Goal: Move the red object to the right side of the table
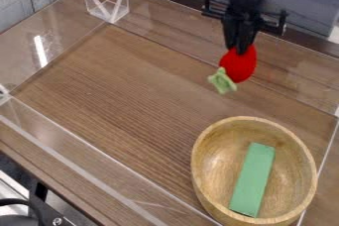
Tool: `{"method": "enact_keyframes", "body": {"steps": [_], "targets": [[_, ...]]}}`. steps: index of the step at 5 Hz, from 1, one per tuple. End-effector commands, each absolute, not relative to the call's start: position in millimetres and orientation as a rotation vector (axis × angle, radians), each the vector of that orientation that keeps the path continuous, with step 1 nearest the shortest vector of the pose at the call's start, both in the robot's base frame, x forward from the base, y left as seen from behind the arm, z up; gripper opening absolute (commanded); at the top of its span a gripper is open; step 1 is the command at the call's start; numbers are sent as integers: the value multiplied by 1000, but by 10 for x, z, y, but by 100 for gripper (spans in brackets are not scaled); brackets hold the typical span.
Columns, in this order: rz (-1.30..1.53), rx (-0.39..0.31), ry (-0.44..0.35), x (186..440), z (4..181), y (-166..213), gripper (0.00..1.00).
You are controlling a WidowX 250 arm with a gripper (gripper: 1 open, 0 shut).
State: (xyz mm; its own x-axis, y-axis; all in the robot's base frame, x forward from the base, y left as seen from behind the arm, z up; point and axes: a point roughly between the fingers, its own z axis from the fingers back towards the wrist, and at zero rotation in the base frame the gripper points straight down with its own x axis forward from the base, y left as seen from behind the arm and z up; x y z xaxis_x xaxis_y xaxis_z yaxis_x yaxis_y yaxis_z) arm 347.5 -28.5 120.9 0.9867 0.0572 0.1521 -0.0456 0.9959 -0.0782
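Wood-grain table (119,81) | fingers (239,50) clamped on red object (239,66) | leafy end pointing lower-left, tilted

Bright red object (240,65) with light green leaves, brown wood-grain table (119,91), green block (252,178)

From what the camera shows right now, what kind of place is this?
Probably a robot test bench in a lab, not a home. The wood-grain table is fenced by clear acrylic walls, a robot arm's fingers hold a red toy, and a wooden bowl holds a green block.
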Motion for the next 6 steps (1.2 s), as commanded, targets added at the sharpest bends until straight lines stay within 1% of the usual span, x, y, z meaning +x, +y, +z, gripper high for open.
{"method": "enact_keyframes", "body": {"steps": [1,3,5,6], "targets": [[62,-88,-222,3439,1441,-290,0],[178,-79,-207,3474,1232,-422,0],[234,-70,-190,3437,1204,-762,0],[164,-73,-175,3513,1106,-842,0]]}}
